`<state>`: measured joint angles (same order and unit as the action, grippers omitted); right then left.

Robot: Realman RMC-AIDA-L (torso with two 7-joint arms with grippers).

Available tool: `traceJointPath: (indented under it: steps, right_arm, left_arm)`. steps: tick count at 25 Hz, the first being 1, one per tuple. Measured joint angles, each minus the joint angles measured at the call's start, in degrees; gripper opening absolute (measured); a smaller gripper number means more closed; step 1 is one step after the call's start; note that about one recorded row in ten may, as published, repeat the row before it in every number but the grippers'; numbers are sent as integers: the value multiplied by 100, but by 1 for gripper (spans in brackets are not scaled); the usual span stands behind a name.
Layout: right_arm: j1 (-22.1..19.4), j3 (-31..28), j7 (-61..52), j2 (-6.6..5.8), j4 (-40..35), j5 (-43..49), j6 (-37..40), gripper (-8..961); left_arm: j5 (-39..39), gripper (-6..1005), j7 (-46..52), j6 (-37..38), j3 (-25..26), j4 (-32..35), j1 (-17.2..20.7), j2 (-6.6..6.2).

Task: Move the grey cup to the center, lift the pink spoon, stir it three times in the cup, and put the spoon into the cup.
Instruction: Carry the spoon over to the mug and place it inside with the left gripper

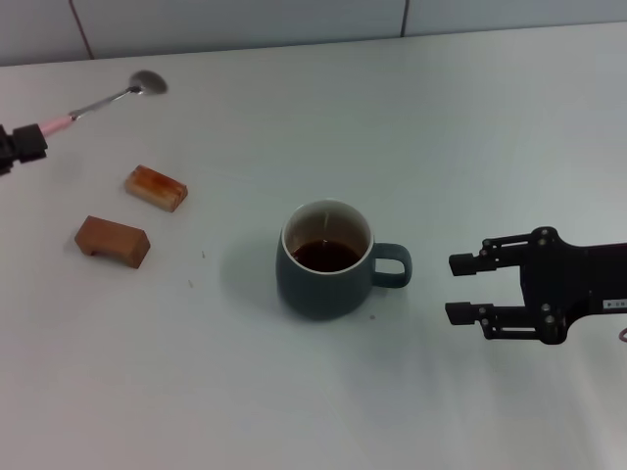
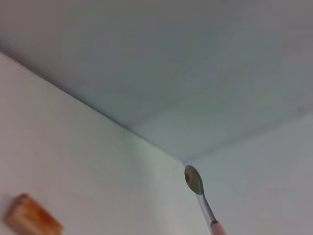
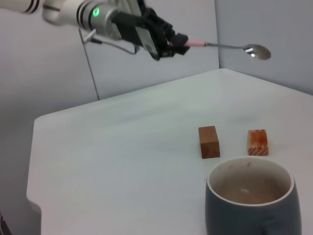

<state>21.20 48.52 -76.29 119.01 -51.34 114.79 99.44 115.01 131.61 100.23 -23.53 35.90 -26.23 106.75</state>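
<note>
Careful: your left hand grips the spoon by its handle tip; swinging could slip it. Right hand open near cup.

Black two-fingered right gripper, boxy links dotted with small screws. Left gripper: black too (green light glowing), on a silver-white arm with a thin cable looping beneath.

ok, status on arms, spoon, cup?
Left gripper shut on pink spoon, held aloft far left. Right gripper open beside grey cup handle. Two wooden blocks between spoon and cup.
</note>
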Motion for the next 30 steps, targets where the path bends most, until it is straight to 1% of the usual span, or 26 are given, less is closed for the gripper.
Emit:
traceJointPath:
  steps: [1, 3, 4, 5, 6, 7, 9, 10, 11, 12, 17, 18, 23, 25, 26, 27, 30]
  right_arm:
    - [0, 0, 0, 0, 0, 0, 0, 564]
    - [5, -1, -8, -1, -28, 0, -3, 564]
    - [5, -3, -10, -1, -42, 0, -10, 564]
    - [6, -8, -13, -1, -56, 0, -23, 564]
    - [6, -8, -13, -1, -56, 0, -23, 564]
    - [7, -10, -13, -1, -58, 4, -29, 564]
    - [7, -41, -15, -1, -62, 12, -35, 565]
    - [10, -71, -16, -4, -70, 16, -37, 565]
    - [10, -71, -16, -4, -70, 16, -37, 565]
    - [13, -77, -16, -6, -82, 16, -38, 565]
    - [16, -80, -22, -9, -117, 16, -40, 565]
    - [16, -80, -30, -9, -121, 17, -40, 565]
    - [15, -80, -91, -9, -137, 33, -40, 565]
    - [12, -80, -92, -9, -141, 39, -37, 565]
    - [11, -80, -92, -9, -140, 41, -36, 565]
    - [7, -80, -92, -9, -140, 43, -35, 565]
    - [-6, -80, -92, -10, -141, 48, -37, 565]
  left_arm:
    - [5, 129, -1, 327, -219, 99, -177, -219]
    - [8, 129, -1, 510, -251, 248, -263, -287]
    - [11, 129, -1, 571, -258, 325, -284, -298]
    - [28, 129, 0, 834, -318, 691, -370, -337]
    - [28, 129, 0, 834, -318, 691, -370, -337]
    - [39, 129, -10, 979, -397, 835, -410, -368]
    - [39, 129, -10, 979, -397, 835, -410, -368]
    - [47, 129, -16, 1119, -536, 999, -458, -402]
    - [53, 129, -3, 1291, -843, 1315, -526, -427]
    - [54, 129, 8, 1359, -1079, 1576, -554, -418]
    - [36, 129, 12, 1457, -1560, 2165, -607, -370]
    - [17, 129, 23, 1472, -1689, 2364, -623, -358]
    - [-20, 130, 152, 1502, -2009, 2924, -682, -309]
    - [-72, 130, 167, 1508, -2189, 3208, -689, -288]
    - [-185, 130, 204, 1510, -2352, 3504, -689, -267]
    - [-194, 130, 207, 1510, -2367, 3536, -689, -265]
    - [-390, 130, 312, 1511, -2560, 4054, -691, -235]
